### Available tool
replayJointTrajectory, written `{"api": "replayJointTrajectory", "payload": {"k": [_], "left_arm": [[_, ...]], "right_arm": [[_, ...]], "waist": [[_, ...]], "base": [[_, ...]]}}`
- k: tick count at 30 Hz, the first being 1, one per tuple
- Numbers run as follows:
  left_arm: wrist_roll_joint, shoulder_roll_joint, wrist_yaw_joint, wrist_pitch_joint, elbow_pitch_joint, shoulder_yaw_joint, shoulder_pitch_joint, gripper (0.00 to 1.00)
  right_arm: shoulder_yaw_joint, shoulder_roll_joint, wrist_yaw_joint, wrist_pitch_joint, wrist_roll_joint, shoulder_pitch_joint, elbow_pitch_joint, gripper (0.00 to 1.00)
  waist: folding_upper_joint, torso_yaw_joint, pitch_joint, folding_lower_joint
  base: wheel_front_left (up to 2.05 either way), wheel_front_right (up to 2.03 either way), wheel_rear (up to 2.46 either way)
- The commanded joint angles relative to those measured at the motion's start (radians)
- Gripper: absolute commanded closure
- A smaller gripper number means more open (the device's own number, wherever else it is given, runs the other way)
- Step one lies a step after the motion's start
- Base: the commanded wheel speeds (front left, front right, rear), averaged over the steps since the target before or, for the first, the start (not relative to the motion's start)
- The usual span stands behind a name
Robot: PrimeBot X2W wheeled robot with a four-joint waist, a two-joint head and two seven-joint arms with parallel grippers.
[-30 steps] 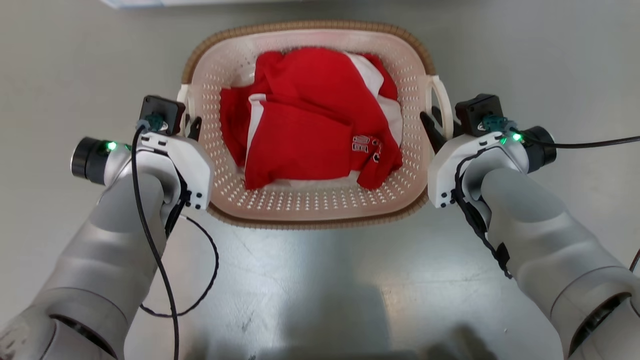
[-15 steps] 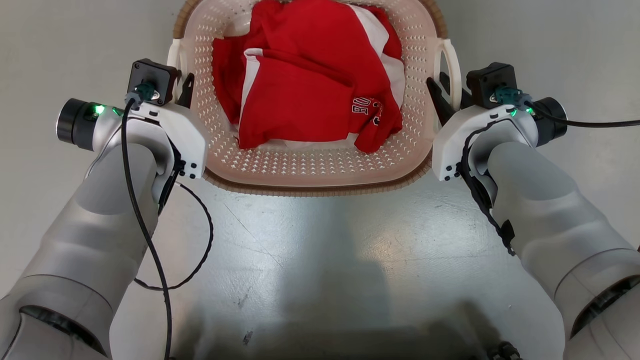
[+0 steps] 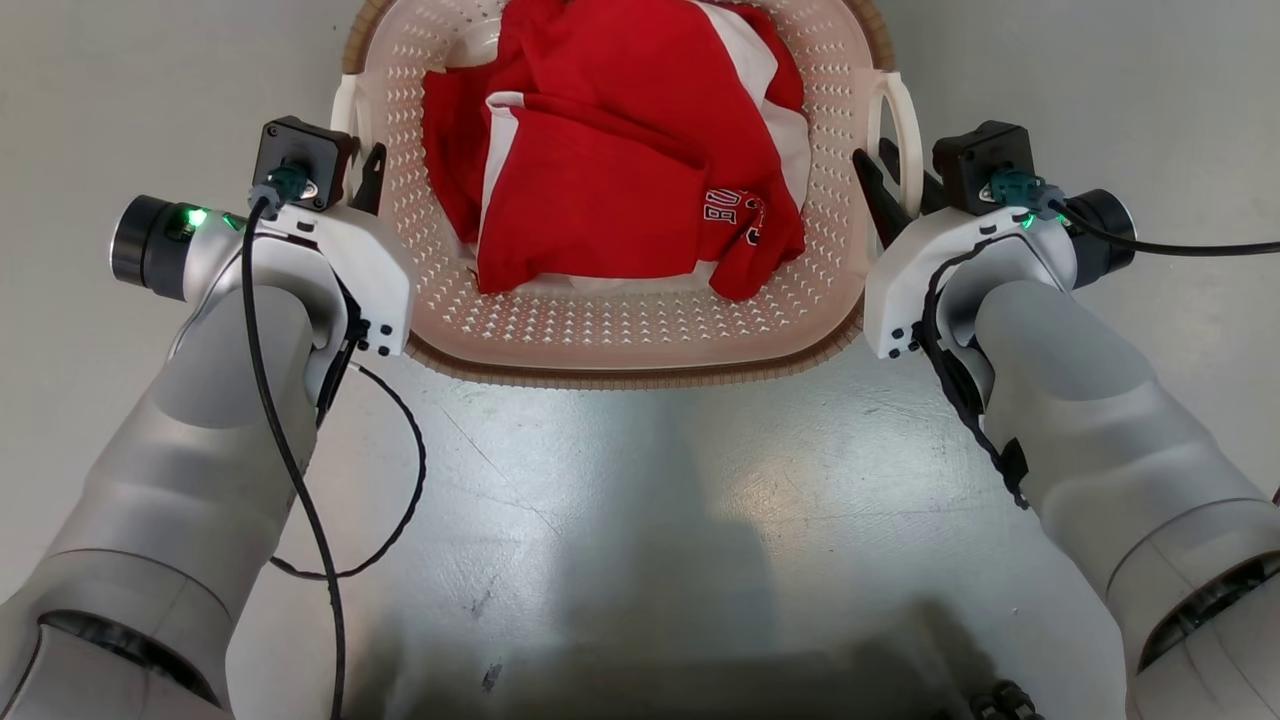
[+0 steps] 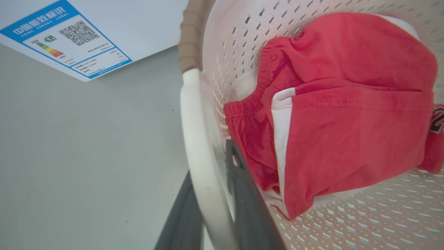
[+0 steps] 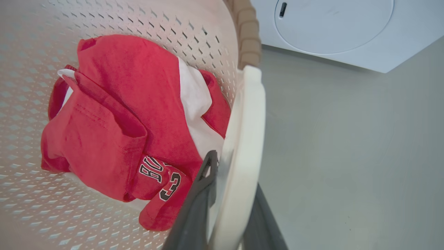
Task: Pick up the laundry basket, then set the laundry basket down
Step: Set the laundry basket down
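Sideways — open floor [image 3: 1100,90] beside laundry basket [image 3: 620,335].

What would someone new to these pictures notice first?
The bright red clothes heaped in the cream laundry basket, at the head view's top centre. Next, the left end effector and right end effector, each astride one of the basket's white loop handles.

We see the laundry basket [image 3: 640,322] as smooth, perforated cream plastic, its brown rim [image 3: 640,378] ribbed like weave and its white loop handle [image 4: 194,139] glossy. The red jersey [image 3: 600,200] is soft, matt cloth. The grey floor [image 3: 620,480] looks smooth, scuffed and faintly shiny.
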Motion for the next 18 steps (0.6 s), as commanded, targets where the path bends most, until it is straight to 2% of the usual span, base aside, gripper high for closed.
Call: {"api": "replayJointTrajectory", "payload": {"k": [1, 18], "left_arm": [[0.020, 0.033, -0.006, -0.018, -0.002, 0.016, -0.007, 1.00], [0.059, 0.013, -0.024, -0.018, 0.029, 0.059, 0.004, 1.00]], "right_arm": [[0.012, 0.019, 0.017, -0.001, -0.036, 0.060, -0.005, 1.00], [-0.032, 0.019, 0.017, -0.001, -0.089, 0.091, -0.014, 1.00]], "waist": [[0.0000, 0.000, -0.001, 0.0000], [0.0000, -0.005, -0.005, 0.0000]], "base": [[0.00, 0.00, 0.00], [0.00, 0.00, 0.00]]}}
